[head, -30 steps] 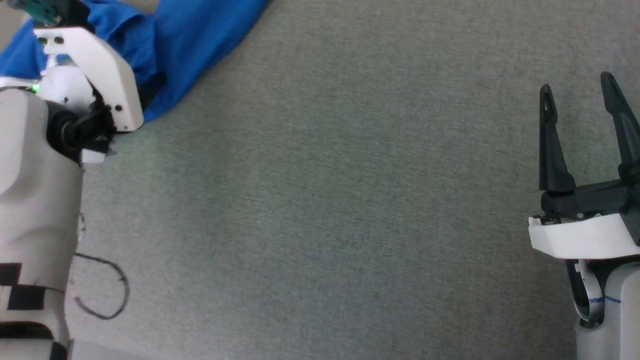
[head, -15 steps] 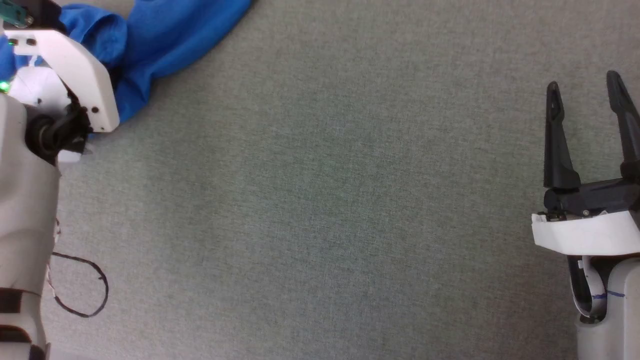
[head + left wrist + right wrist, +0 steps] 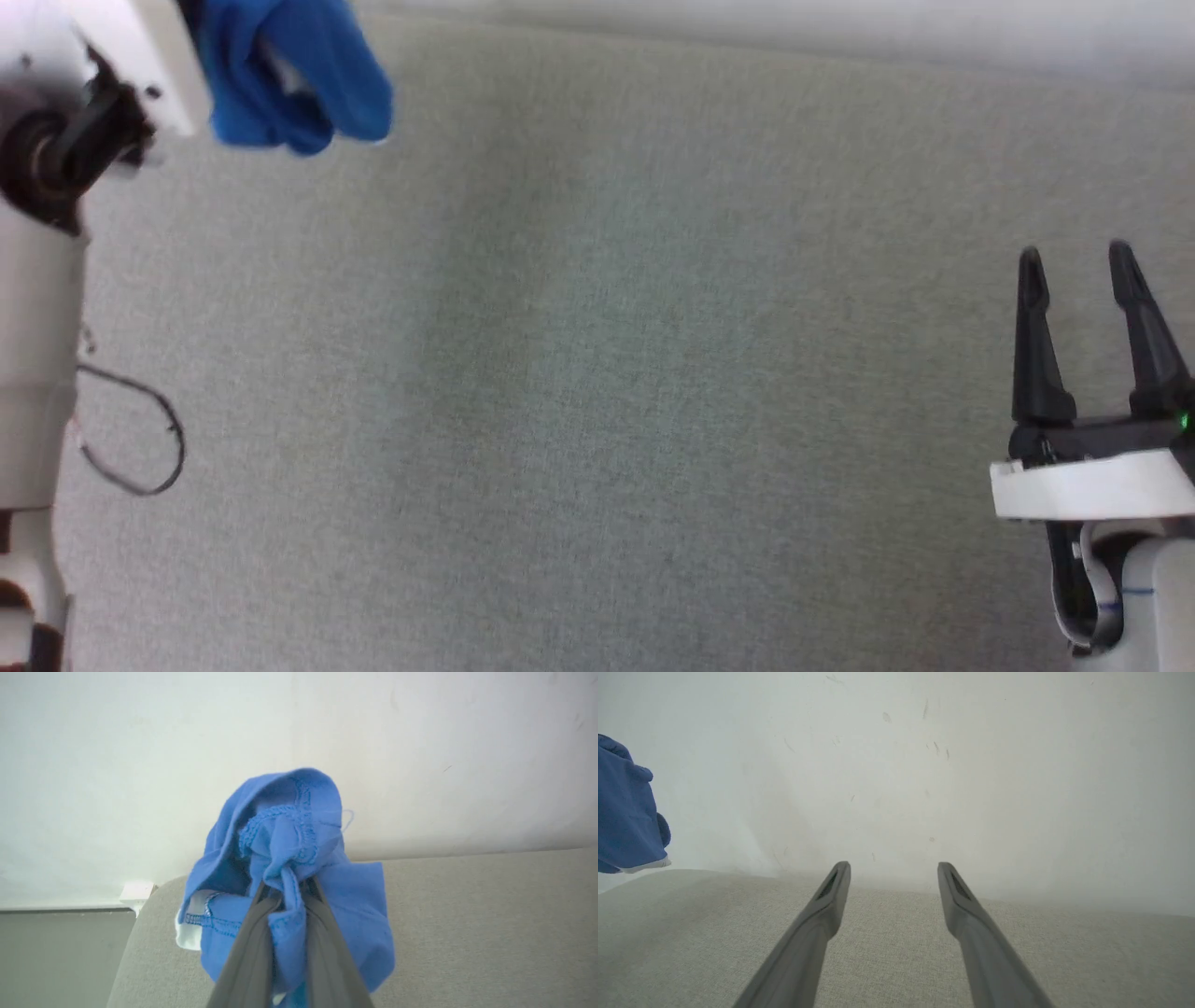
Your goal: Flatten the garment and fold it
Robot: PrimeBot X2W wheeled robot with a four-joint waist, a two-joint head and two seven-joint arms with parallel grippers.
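A grey cloth tabletop [image 3: 597,373] meets a white wall [image 3: 896,742]. The left pincer [image 3: 286,887] is clamped on the garment [image 3: 289,826], which hangs bunched over the far left corner. The right pincer [image 3: 1074,250] stands apart, unladen, near the right edge. Flattening looks barely begun. The next move probably calls for laying the garment mid-tabletop and spreading it.

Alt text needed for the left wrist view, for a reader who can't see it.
The left pincer is shut on a bunched blue garment, whose stitched hem folds over the fingers. A grey fabric surface lies beneath, and a pale wall stands behind.
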